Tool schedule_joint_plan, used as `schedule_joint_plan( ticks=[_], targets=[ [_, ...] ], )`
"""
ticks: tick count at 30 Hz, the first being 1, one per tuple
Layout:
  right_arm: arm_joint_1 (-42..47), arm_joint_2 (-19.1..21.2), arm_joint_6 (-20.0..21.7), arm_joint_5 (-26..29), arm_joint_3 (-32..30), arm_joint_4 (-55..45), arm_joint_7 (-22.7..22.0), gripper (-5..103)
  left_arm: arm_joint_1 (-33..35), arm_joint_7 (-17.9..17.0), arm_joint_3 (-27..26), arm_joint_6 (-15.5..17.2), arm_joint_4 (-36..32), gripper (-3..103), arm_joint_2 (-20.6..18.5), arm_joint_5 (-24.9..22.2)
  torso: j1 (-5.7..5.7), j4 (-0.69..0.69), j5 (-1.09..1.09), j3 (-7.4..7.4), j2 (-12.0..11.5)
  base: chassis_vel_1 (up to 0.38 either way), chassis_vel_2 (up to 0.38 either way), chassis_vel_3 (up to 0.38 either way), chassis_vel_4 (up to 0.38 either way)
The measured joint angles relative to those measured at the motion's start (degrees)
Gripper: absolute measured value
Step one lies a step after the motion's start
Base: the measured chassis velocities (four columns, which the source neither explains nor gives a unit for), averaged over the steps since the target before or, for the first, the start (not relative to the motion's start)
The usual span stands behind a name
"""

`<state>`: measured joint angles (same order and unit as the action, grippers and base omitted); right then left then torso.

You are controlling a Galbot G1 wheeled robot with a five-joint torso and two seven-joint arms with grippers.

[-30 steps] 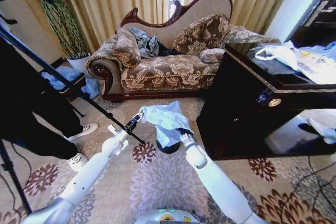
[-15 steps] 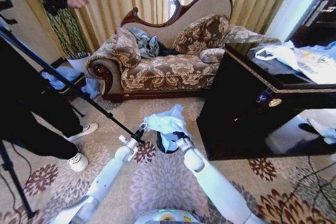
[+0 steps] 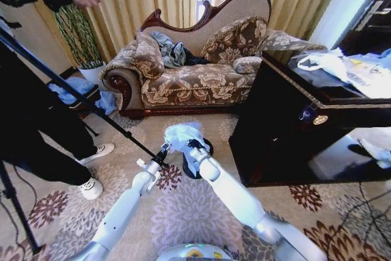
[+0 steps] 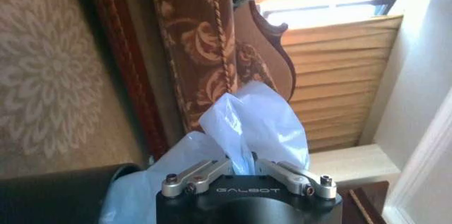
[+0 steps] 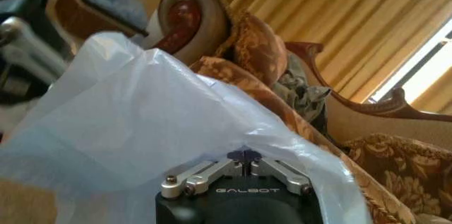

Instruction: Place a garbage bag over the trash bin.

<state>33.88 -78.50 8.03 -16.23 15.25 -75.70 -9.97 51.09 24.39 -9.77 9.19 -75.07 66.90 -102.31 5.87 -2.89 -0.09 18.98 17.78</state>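
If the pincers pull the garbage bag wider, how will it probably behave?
The garbage bag looks thin and crinkled, so it is probably floppy and will sag between the left pincer and right pincer. It seems very light. The film looks smooth, so it may slip.

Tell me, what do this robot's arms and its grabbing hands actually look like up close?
Both arms are smooth, glossy white tubes built in rounded segments. The left gripper and right gripper look alike: a black rounded body printed GALBOT in pale letters, with silver metal linkage bars fixed by small screws leading to slim dark fingers. No loose cables show along either arm.
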Motion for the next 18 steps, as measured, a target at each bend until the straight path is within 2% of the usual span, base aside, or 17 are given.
schedule_joint_plan(
  ticks=[1, 4, 7, 8, 11, 13, 17, 18],
  targets=[
    [0.0, 0.0, 0.0, 0.0, 0.0, 0.0, 0.0, 0, 0.0, 0.0, 0.0, 0.0, 0.0, 0, 0.0, 0.0, 0.0, 0.0, 0.0, 0.0, 0.0, 0.0, 0.0, 0.0, 0.0],
    [0.7, 4.3, 0.4, -1.6, 0.2, -2.0, 1.4, 0, -1.3, -0.3, 0.6, 0.6, 1.2, 0, 0.4, -0.1, 0.0, -0.04, 0.0, 0.0, 0.0, 0.0, 0.0, 0.0, 0.0],
    [1.0, 6.0, 0.4, -3.2, 0.2, -2.8, 2.7, 0, -1.9, -1.1, 1.1, 0.6, 0.9, 0, 0.8, -0.1, 0.0, -0.04, 0.0, 0.0, 0.0, 0.0, 0.0, 0.0, 0.0],
    [1.1, 6.7, 0.5, -3.3, 0.3, -3.1, 3.4, -3, -2.2, -1.5, 1.5, 0.7, 0.5, 0, 0.9, -0.1, 0.0, -0.03, 0.0, 0.0, 0.0, 0.0, 0.0, 0.0, 0.0],
    [1.1, 7.6, 0.9, -2.7, 0.7, -3.5, 4.5, 2, -2.7, -2.1, 2.0, 0.8, 0.1, 0, 0.9, -0.1, 0.0, -0.03, 0.0, 0.0, 0.0, 0.0, 0.0, 0.0, 0.0],
    [1.1, 7.9, 1.6, -0.9, 1.8, -3.6, 5.0, 13, -3.1, -3.1, 2.6, 1.0, -0.8, 0, 0.8, -0.5, 0.0, -0.03, 0.0, 0.0, 0.0, 0.0, 0.0, 0.0, 0.0],
    [0.9, 7.4, 2.1, 0.0, 2.5, -2.9, 5.2, 14, -3.2, -4.1, 2.9, 1.2, -1.6, 0, 0.8, -1.0, 0.0, -0.03, 0.01, 0.0, 0.0, 0.0, 0.0, 0.0, 0.0],
    [0.2, 6.5, 2.5, 0.9, 3.5, -1.6, 5.5, 11, -3.1, -5.6, 3.2, 1.4, -3.0, 0, 0.7, -1.4, 0.0, -0.02, -0.01, 0.0, 0.0, 0.0, 0.0, 0.0, 0.0]
  ],
)
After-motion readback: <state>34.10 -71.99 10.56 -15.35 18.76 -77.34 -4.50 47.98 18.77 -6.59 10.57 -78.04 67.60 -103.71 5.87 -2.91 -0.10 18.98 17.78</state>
